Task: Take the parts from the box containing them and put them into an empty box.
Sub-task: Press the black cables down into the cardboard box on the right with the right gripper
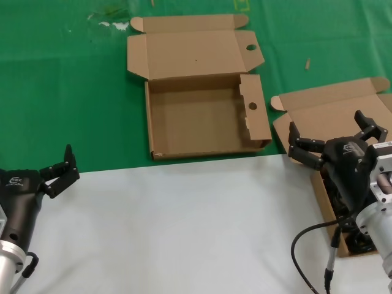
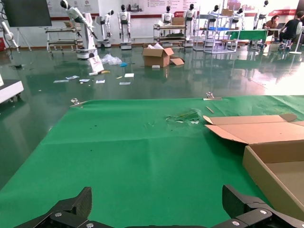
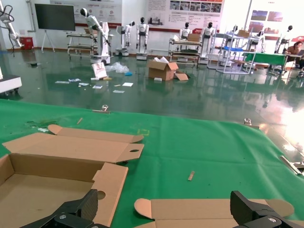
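Observation:
The empty box (image 1: 202,116) with hole-punched flaps lies open on the green cloth at the middle back; it also shows in the right wrist view (image 3: 42,190) and the left wrist view (image 2: 280,175). The box containing the parts (image 1: 324,110) is at the right, lid open with rounded ear tabs (image 3: 142,209). Black power cords (image 1: 343,214) lie in it, mostly hidden by my right arm. My right gripper (image 1: 334,138) is open above that box. My left gripper (image 1: 58,168) is open and empty at the left, at the edge of the green cloth.
A white table surface (image 1: 184,226) fills the front; the green cloth (image 1: 61,92) covers the back. A small wood chip (image 1: 308,63) lies on the cloth at the back right. A cable (image 1: 312,245) hangs off my right arm.

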Controlling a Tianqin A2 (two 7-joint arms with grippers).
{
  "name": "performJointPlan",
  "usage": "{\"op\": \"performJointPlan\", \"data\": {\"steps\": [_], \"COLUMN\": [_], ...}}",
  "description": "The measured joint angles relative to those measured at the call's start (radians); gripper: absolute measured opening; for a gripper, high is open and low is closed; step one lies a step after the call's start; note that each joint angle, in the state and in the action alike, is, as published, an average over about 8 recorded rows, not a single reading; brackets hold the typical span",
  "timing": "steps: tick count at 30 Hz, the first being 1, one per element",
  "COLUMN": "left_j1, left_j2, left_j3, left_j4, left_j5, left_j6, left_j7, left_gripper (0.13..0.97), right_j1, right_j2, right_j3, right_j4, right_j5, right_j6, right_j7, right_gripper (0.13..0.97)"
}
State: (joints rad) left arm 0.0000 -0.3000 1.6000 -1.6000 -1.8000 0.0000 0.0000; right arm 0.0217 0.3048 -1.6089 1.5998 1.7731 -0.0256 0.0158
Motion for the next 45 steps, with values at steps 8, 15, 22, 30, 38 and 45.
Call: {"op": "performJointPlan", "data": {"steps": [8,15,22,30,38,45], "left_j1": [0.000,0.000,0.000,0.000,0.000,0.000], "left_j2": [0.000,0.000,0.000,0.000,0.000,0.000], "left_j3": [0.000,0.000,0.000,0.000,0.000,0.000], "left_j4": [0.000,0.000,0.000,0.000,0.000,0.000], "left_j5": [0.000,0.000,0.000,0.000,0.000,0.000], "left_j6": [0.000,0.000,0.000,0.000,0.000,0.000], "left_j7": [0.000,0.000,0.000,0.000,0.000,0.000], "left_gripper": [0.966,0.966,0.957,0.943,0.876,0.751], "right_j1": [0.000,0.000,0.000,0.000,0.004,0.021], "right_j2": [0.000,0.000,0.000,0.000,-0.032,-0.130], "right_j3": [0.000,0.000,0.000,0.000,0.045,0.205], "right_j4": [0.000,0.000,0.000,0.000,-0.017,-0.078], "right_j5": [0.000,0.000,0.000,0.000,0.014,0.069], "right_j6": [0.000,0.000,0.000,0.000,-0.044,-0.198], "right_j7": [0.000,0.000,0.000,0.000,-0.064,-0.296], "right_gripper": [0.966,0.966,0.966,0.966,0.966,0.966]}}
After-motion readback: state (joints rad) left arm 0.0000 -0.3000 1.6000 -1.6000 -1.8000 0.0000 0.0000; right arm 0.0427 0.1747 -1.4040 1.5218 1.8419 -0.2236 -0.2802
